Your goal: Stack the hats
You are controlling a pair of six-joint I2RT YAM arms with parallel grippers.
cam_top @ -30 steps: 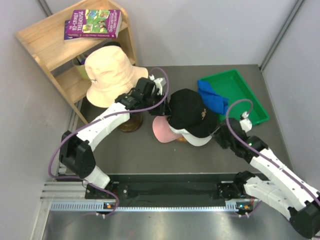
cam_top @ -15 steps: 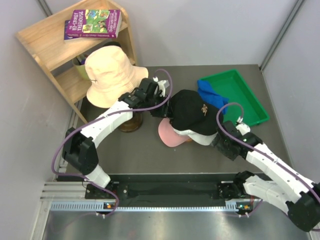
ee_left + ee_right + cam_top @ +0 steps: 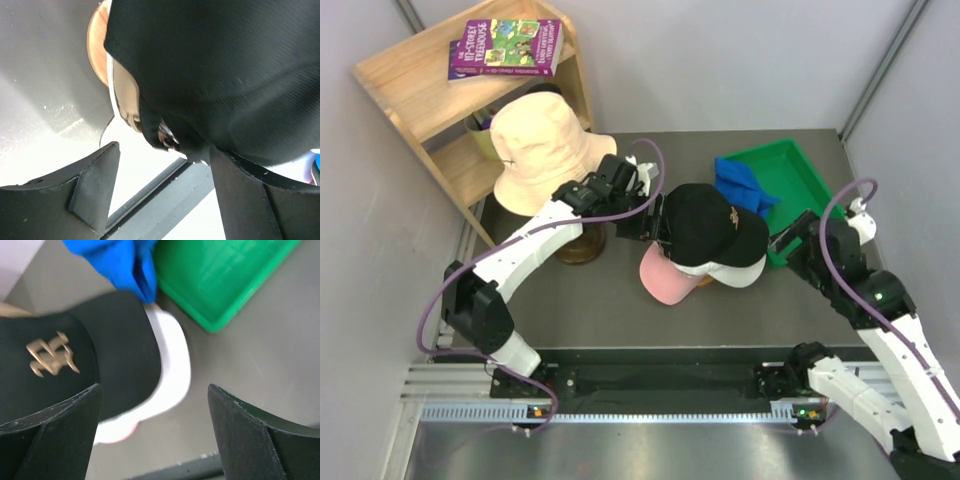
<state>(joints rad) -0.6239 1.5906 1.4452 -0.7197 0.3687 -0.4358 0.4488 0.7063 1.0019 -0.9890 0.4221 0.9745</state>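
Observation:
A black cap [image 3: 708,222] with a gold logo tops a stack over a white cap [image 3: 740,272] and a pink cap [image 3: 665,282]. My left gripper [image 3: 655,224] is open at the black cap's back edge; in the left wrist view the black cap [image 3: 210,75] hangs over the open gripper [image 3: 162,165], with a tan cap edge [image 3: 125,92] under it. My right gripper [image 3: 790,240] is open and empty, raised to the right of the stack [image 3: 155,390]. A royal blue hat [image 3: 740,188] lies at the green tray's corner. A pale peach hat [image 3: 540,150] sits on a stand.
A green tray [image 3: 810,195] lies at the back right. A wooden shelf [image 3: 430,90] with a purple book [image 3: 505,47] stands at the back left. The wooden stand's base [image 3: 582,245] is by my left arm.
My right gripper has let go of the stack's front and risen back to the right. The stack has shifted slightly right, with my left gripper still at its back.

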